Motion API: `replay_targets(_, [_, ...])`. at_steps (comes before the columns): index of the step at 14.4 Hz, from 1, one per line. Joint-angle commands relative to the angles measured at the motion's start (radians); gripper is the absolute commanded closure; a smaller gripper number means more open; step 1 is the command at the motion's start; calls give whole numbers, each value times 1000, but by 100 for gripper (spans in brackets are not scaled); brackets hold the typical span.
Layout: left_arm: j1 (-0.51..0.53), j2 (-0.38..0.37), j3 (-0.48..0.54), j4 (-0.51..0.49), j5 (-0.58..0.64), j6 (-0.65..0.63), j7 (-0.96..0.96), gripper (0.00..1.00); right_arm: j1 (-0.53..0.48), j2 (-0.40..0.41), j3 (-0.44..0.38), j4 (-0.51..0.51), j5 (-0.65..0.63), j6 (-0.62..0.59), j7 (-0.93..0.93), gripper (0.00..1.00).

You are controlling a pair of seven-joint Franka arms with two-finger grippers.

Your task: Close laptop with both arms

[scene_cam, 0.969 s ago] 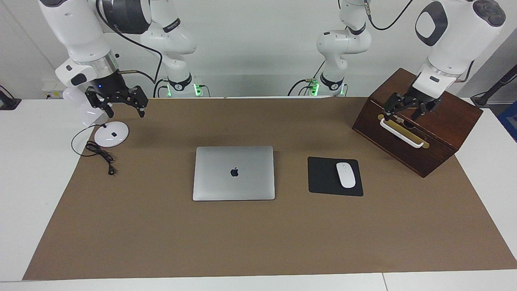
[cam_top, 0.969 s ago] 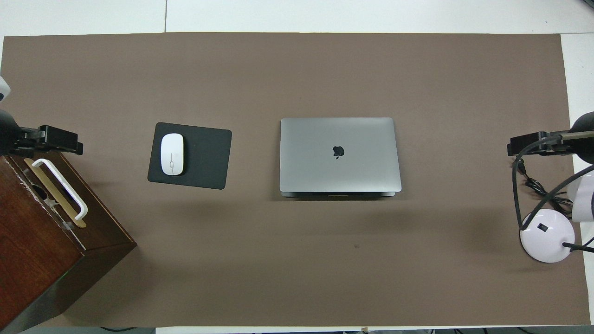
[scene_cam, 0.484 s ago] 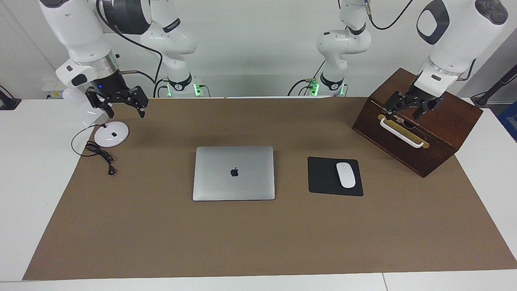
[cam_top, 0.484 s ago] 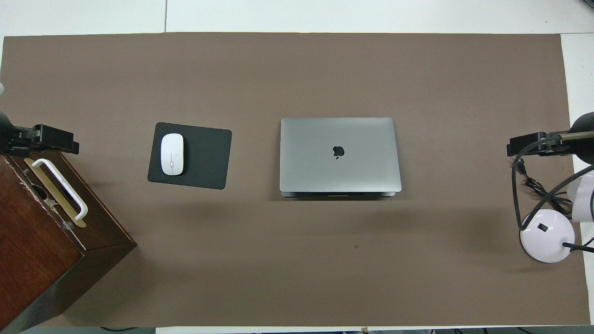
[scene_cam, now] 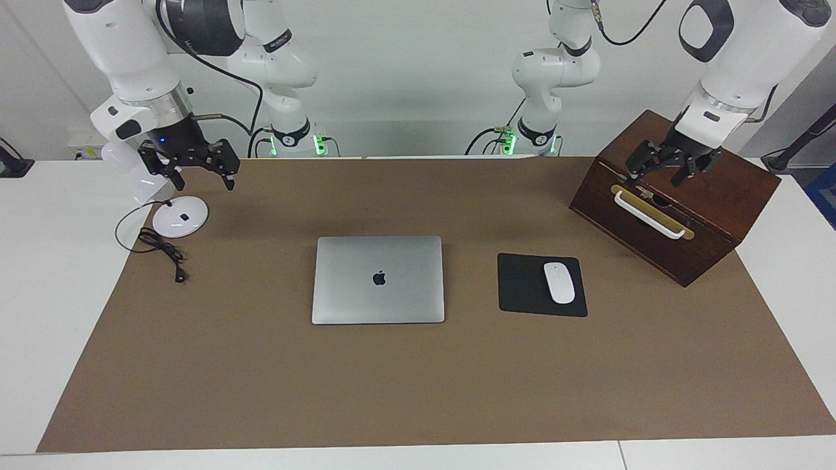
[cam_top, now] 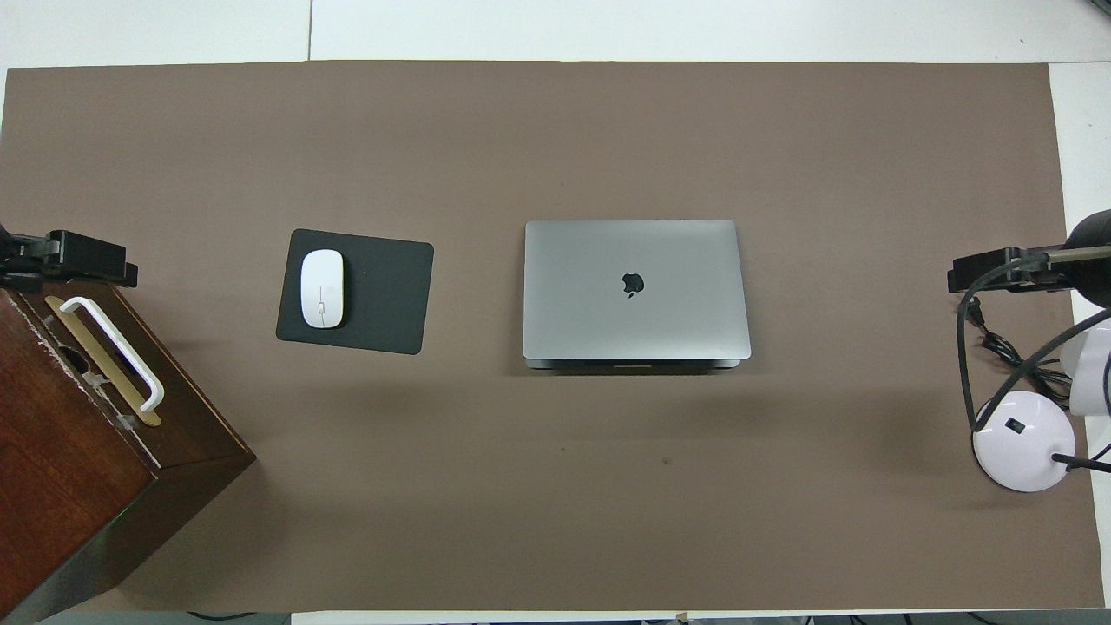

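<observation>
The silver-grey laptop (scene_cam: 379,279) (cam_top: 634,286) lies flat in the middle of the brown mat, lid down and dark apple logo up. Both arms are away from it. My left gripper (scene_cam: 656,177) (cam_top: 82,259) hangs open over the wooden box at the left arm's end of the table, just above its white handle, holding nothing. Open and empty too, my right gripper (scene_cam: 202,181) (cam_top: 989,271) hovers over the mat's edge at the right arm's end, close to the white lamp base.
A dark wooden box (scene_cam: 718,209) (cam_top: 78,469) with a white handle (scene_cam: 650,215) stands at the left arm's end. Between it and the laptop, a white mouse (scene_cam: 559,282) (cam_top: 321,288) sits on a black mouse pad (scene_cam: 519,287) (cam_top: 386,295). A white lamp base (scene_cam: 180,216) (cam_top: 1022,441) with a black cable (scene_cam: 163,251) sits at the right arm's end.
The left gripper has risen a little and drawn back toward the left arm's end of the table. The right gripper and the laptop have stayed put.
</observation>
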Motion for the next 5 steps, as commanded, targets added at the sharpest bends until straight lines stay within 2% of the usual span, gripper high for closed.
replay_targets(1, [-7,0,3,18,25,-39,-15,0,-10,-26,10,-33,-15,22,18,0])
replay_targets(5, [-7,-2,3,18,25,-40,-15,0,-12,-26,9,-33,-13,24,14,0])
